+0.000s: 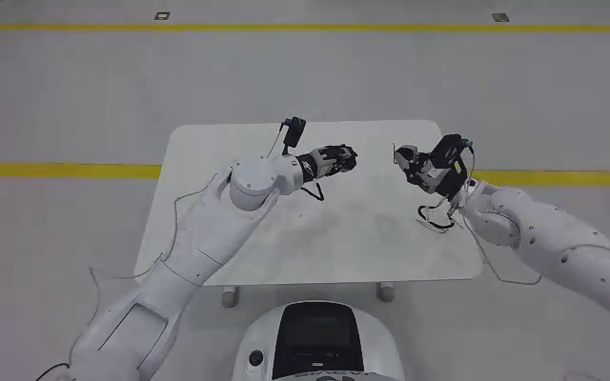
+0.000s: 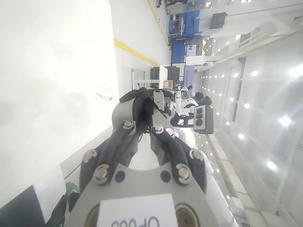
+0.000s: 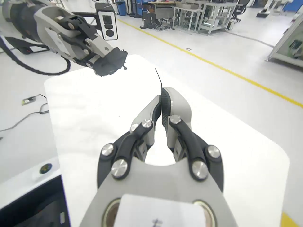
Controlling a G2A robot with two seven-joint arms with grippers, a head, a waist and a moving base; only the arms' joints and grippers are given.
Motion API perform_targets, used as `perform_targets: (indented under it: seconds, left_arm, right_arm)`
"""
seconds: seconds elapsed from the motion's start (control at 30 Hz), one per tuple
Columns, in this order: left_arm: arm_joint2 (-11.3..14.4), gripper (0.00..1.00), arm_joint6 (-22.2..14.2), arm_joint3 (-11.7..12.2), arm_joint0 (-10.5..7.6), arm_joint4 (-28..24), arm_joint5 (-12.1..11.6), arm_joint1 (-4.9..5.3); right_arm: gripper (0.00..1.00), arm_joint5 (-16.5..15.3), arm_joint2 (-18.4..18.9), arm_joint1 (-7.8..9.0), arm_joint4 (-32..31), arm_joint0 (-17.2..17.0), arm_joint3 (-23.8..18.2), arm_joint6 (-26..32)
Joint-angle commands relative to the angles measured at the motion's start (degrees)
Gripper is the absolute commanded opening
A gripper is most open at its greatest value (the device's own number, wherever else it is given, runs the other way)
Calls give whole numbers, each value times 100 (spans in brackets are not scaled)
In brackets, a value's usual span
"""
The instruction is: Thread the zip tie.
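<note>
Bright ceiling lights [image 2: 254, 73] flare into starbursts in the left wrist view, glare washes the white table [image 3: 213, 142] featureless, and lines bow near the edges.

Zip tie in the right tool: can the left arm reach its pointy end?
Probably yes. The zip tie pokes free from the shut right tool, and the left tool hangs nearby above the table, with nothing between them.

Cut-off, illegible print on white labels [image 2: 136, 210] behind the left gripper [image 2: 142, 102] and right gripper [image 3: 161, 100].
</note>
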Motion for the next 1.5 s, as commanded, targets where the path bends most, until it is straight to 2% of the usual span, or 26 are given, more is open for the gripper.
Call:
perform_targets:
  seconds: [0.0,0.07,0.2,0.93,0.97,1.07,1.3,1.47]
  left_arm:
    - [0,0,0,0,0,0,0,0]
    - [0,0,0,0,0,0,0,0]
    - [0,0,0,0,0,0,0,0]
    - [0,0,0,0,0,0,0,0]
    - [0,0,0,0,0,0,0,0]
    - [0,0,0,0,0,0,0,0]
    - [0,0,0,0,0,0,0,0]
    - [0,0,0,0,0,0,0,0]
  right_arm:
    - [0,0,0,29,554,69,-104,474]
    - [0,0,0,53,1222,157,-216,872]
    - [0,0,0,96,1815,310,-311,1358]
    - [0,19,16,109,1943,277,-338,1446]
    - [0,0,91,104,2115,227,-334,1473]
    - [0,0,264,115,2550,193,-344,1943]
    - [0,0,745,137,3841,151,-321,3876]
    - [0,0,1111,100,4445,106,-139,4887]
